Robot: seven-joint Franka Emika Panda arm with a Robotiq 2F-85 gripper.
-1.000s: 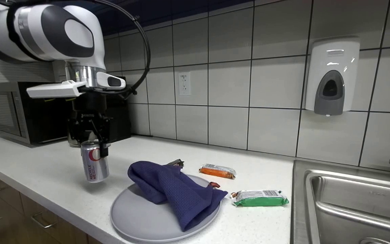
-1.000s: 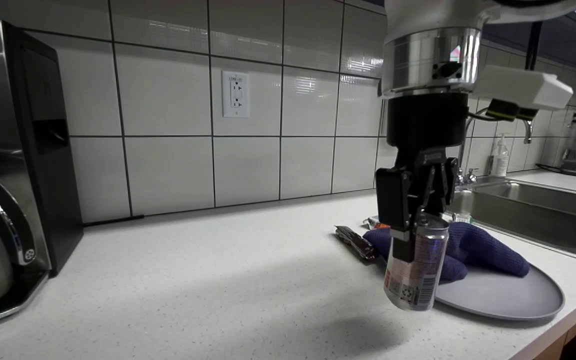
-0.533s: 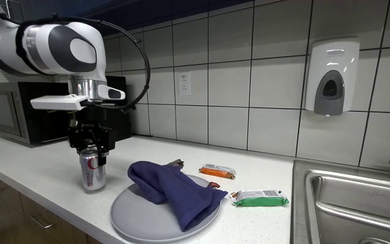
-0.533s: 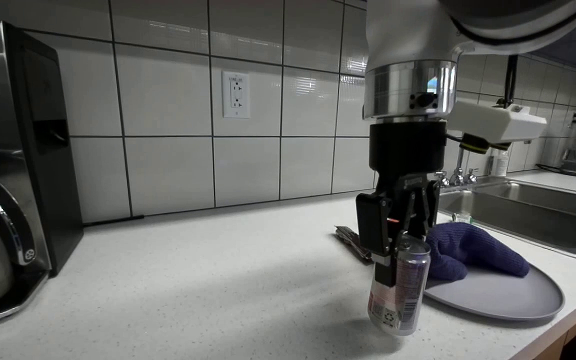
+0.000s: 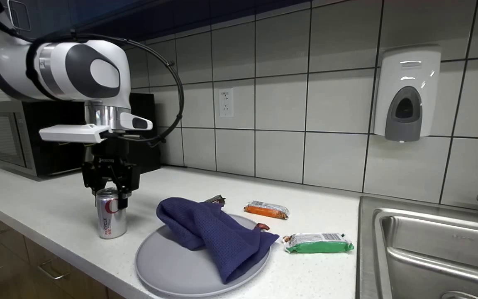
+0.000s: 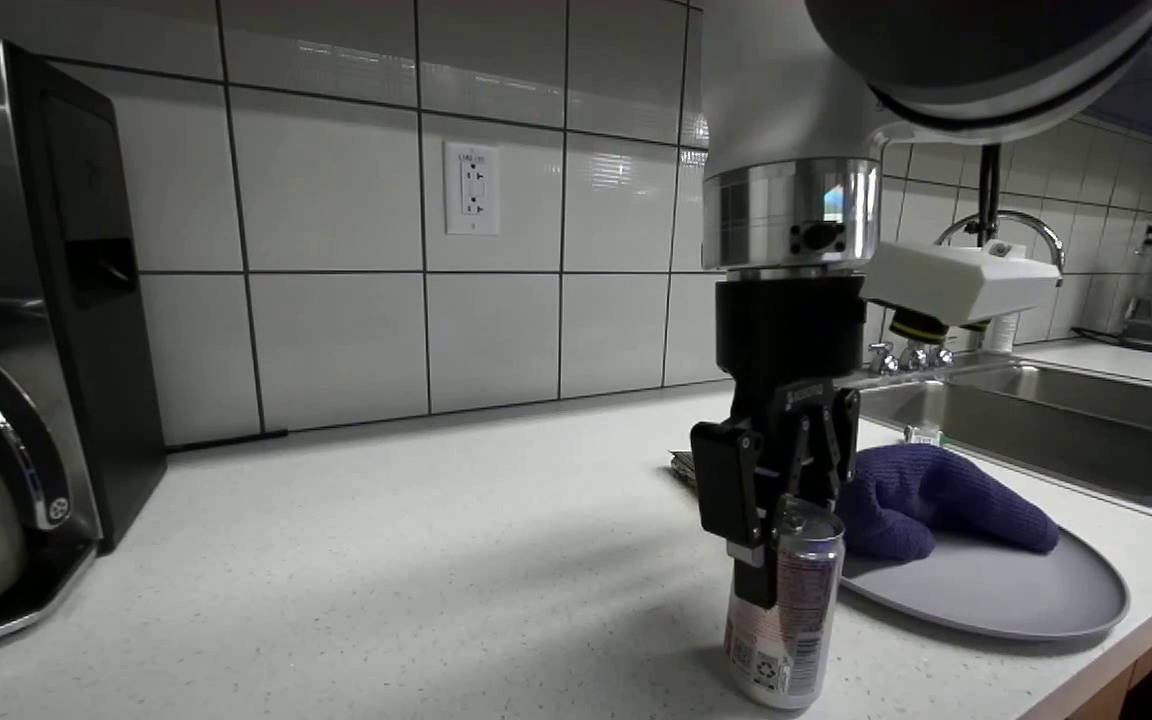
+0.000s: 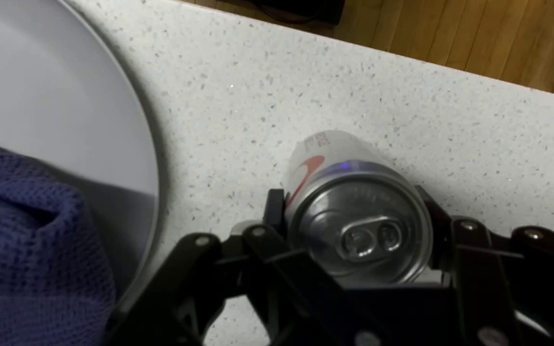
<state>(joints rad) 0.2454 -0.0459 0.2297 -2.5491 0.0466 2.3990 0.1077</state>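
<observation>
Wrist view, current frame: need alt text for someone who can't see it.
The gripper holds a silver soda can, seen from above with its pull tab toward the camera, a speckled white countertop beneath. At left, a purple towel lies on a gray plate; wooden floor shows at the top right.

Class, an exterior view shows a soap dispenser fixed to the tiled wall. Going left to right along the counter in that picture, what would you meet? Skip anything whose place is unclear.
Microwave, silver can, gray plate, green-and-white packet, metal sink.
</observation>
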